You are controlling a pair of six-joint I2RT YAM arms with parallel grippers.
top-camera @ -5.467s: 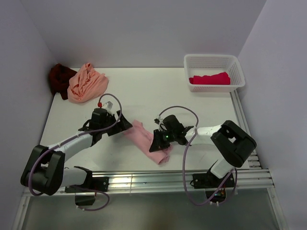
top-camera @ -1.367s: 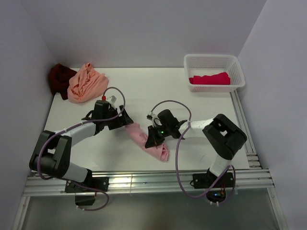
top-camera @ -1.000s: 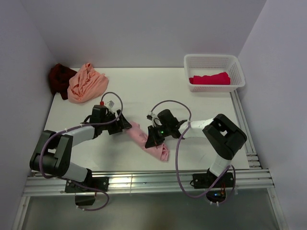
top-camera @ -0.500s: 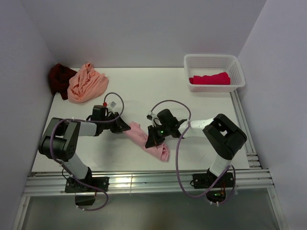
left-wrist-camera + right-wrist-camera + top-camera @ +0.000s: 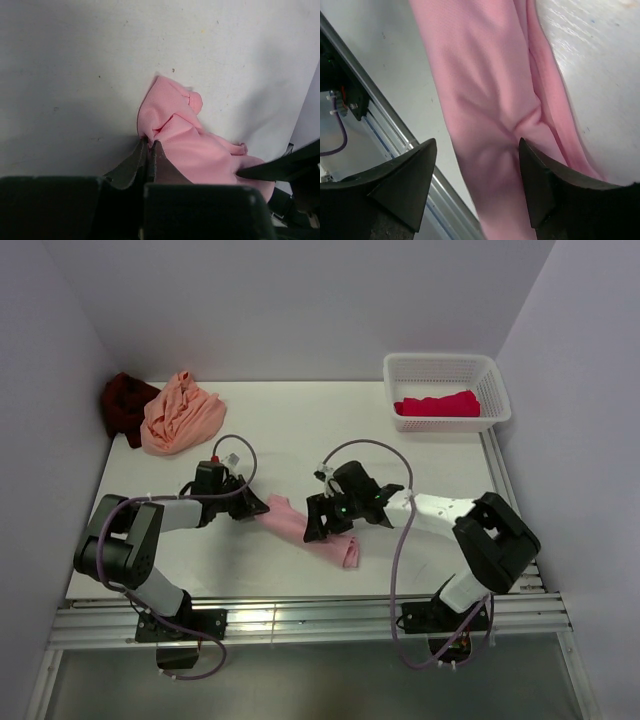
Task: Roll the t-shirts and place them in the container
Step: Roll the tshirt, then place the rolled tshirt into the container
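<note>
Pale lilac walls are closing in a white table (image 5: 330, 430) on three sides. Just nearer than the table's middle, the light pink t-shirt (image 5: 318, 534) is lying as a long, narrow folded band, running diagonally with its right end reaching toward the near edge.

The left jaws are pinching shut on the band's left tip, where the cloth is bunching into a small knob. Judging by the task, that grip is probably there to start winding the roll from that end, or to anchor the tip.

The right jaws are standing wide apart partway along the band, just above it, and holding nothing. Being open there is likely leaving the cloth free to turn while the hand is lifting off the band.

A crimson-pink t-shirt (image 5: 437, 404) is lying inside the white basket (image 5: 490, 375) at the far right corner, which looks like the place for finished rolls. A peach-orange t-shirt (image 5: 180, 412) and a dark maroon t-shirt (image 5: 124, 405) are sitting heaped together, touching, at the far left corner. They are unrolled and seem to be waiting their turn.
</note>
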